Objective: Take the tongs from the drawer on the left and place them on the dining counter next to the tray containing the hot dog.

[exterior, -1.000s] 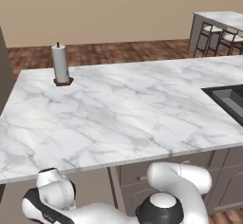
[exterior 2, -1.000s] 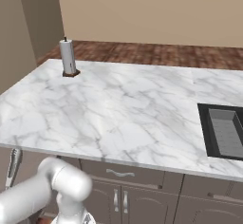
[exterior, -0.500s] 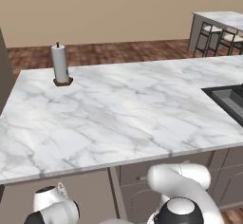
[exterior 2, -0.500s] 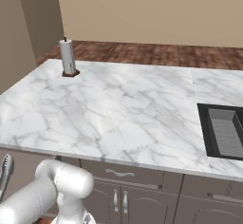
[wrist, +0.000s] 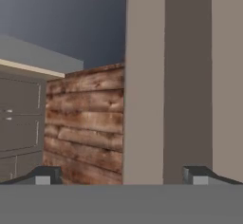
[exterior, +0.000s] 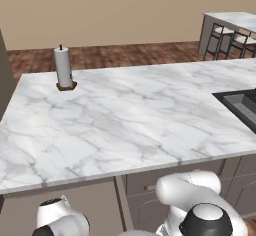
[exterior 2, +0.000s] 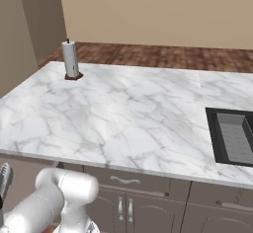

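The marble table with its dark sink spreads wide, a paper towel roll upright at its far left corner, and the dining counter with stools stands well beyond. Under its front edge a drawer with a curved silver handle is partly hidden behind the arm. The tool stands wide open with nothing between its tips, facing a wood-plank floor and a tan panel; the tongs cannot be made out.

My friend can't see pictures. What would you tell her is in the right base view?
A big white marble counter fills the middle, with a paper towel roll standing upright at its far left corner and a dark sink set in at the right. Below are grey drawers, and the robot's white arm rises bottom left.
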